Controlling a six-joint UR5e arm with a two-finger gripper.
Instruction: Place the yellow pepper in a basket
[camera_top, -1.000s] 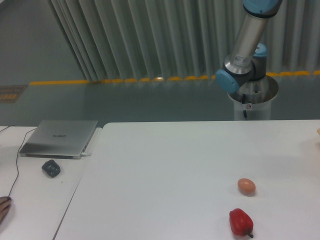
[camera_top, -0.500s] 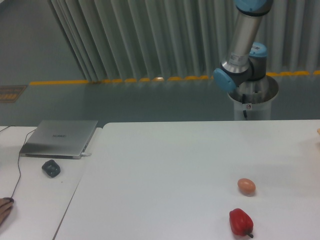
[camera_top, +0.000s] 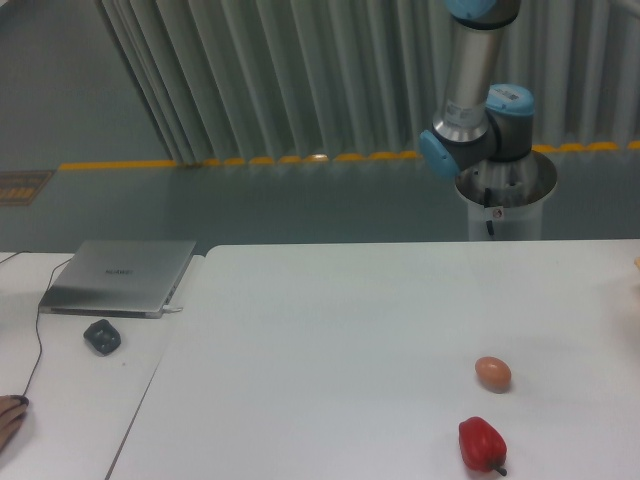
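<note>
Two items, brown egg (camera_top: 492, 373) and red pepper (camera_top: 481, 444), sit near table's (camera_top: 330, 340) front edge.

The yellow pepper cannot be seen in this view, so its pose and place cannot be told. The basket also cannot be made out with certainty. At the far right edge of the white table (camera_top: 350, 330) a very small pale orange sliver (camera_top: 637, 263) shows, cut by the picture border and too small to tell what it is.
</note>
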